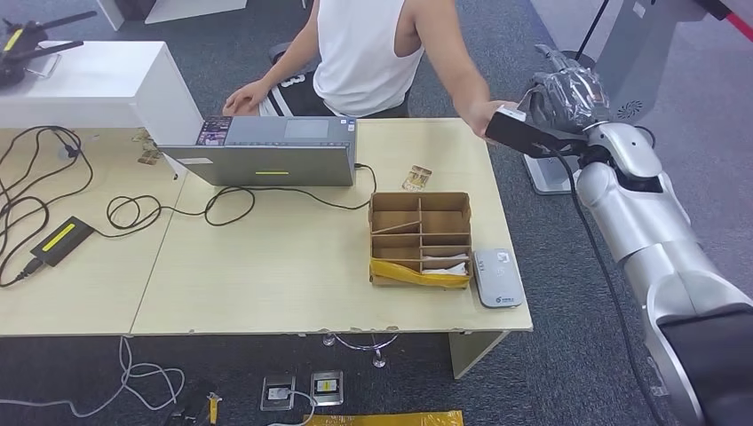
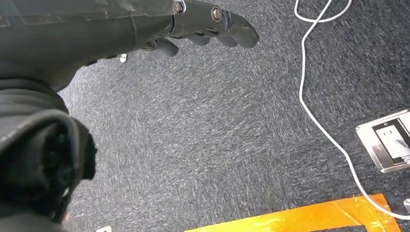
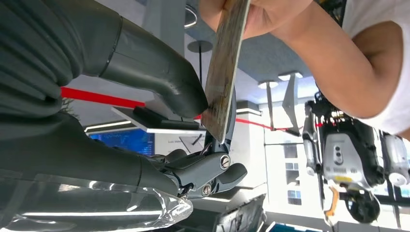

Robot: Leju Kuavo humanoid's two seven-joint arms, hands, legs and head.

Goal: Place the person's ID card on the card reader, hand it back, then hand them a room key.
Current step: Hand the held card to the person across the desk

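Note:
My right hand is raised past the table's far right corner, beside the person's hand. In the right wrist view a tan card stands on edge, pinched between my thumb and the darker fingers behind it. The person's hand grips the card's other end. A white card reader lies near the table's front right corner. My left hand hangs over the carpet, holding nothing, its fingers stretched out.
A cardboard divider box with white cards sits left of the reader. Another tan card lies behind it. A laptop is on the right table; cables and a black power brick lie on the left table. The person in a white top sits behind.

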